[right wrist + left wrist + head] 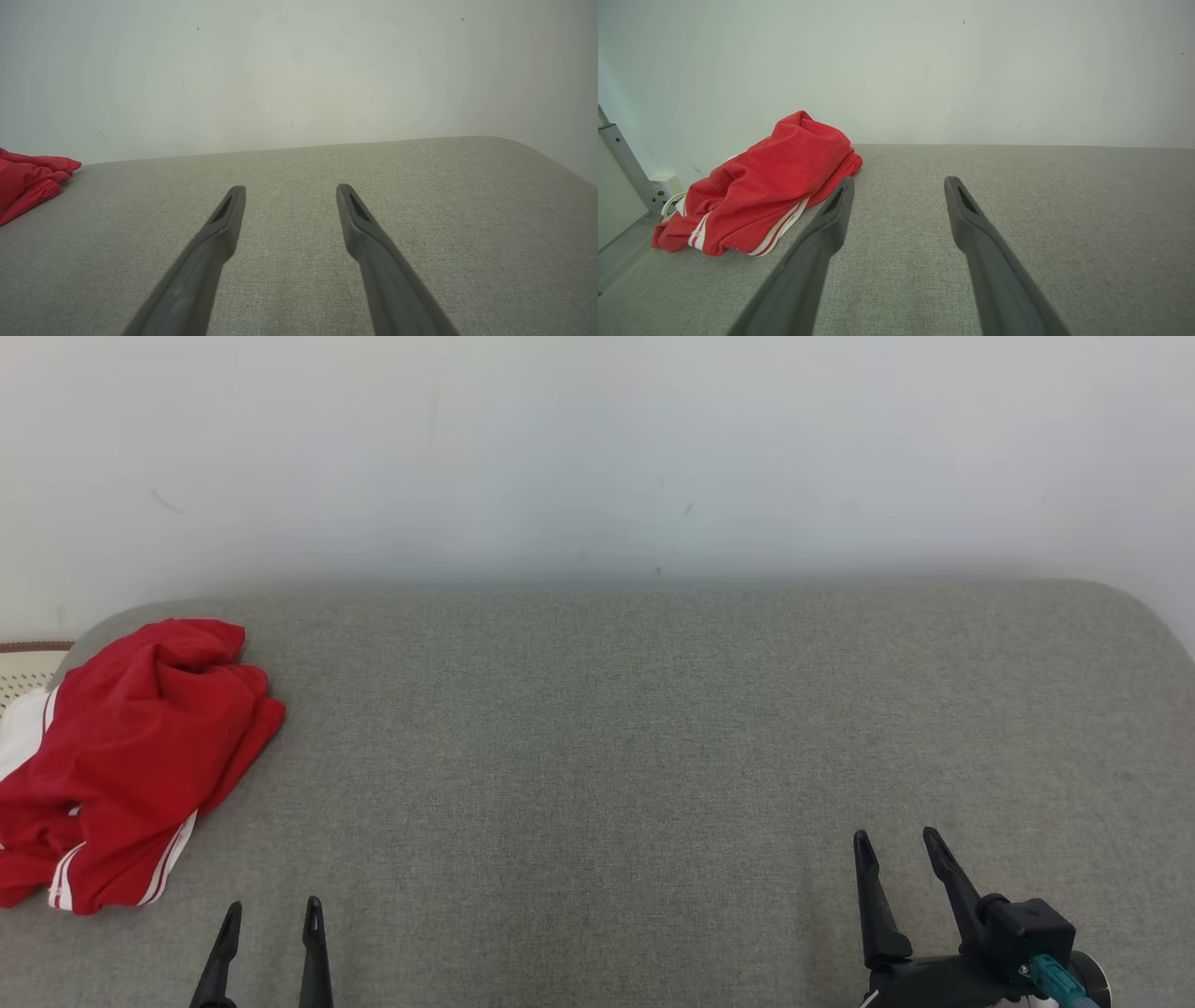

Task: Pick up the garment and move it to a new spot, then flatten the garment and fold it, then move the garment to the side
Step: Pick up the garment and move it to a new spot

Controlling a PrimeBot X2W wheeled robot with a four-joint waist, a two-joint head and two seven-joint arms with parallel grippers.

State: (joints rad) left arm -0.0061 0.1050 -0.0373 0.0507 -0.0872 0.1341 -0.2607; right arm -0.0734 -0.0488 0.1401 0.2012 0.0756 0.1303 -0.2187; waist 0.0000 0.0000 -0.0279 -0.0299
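Red garment [131, 756] with white stripes is lying crumpled at the left edge of the frame, on the grey padded surface [607, 756]. Left gripper [273, 907] is sitting at lower left, jaws apart, gripping nothing, near the garment but not touching it. Right gripper [896, 838] is sitting at lower right, jaws apart, empty, well apart from the garment.

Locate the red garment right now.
In the head view, the red garment lies crumpled at the left edge of the grey cushion, ahead and left of the open left pincer, not touching it.
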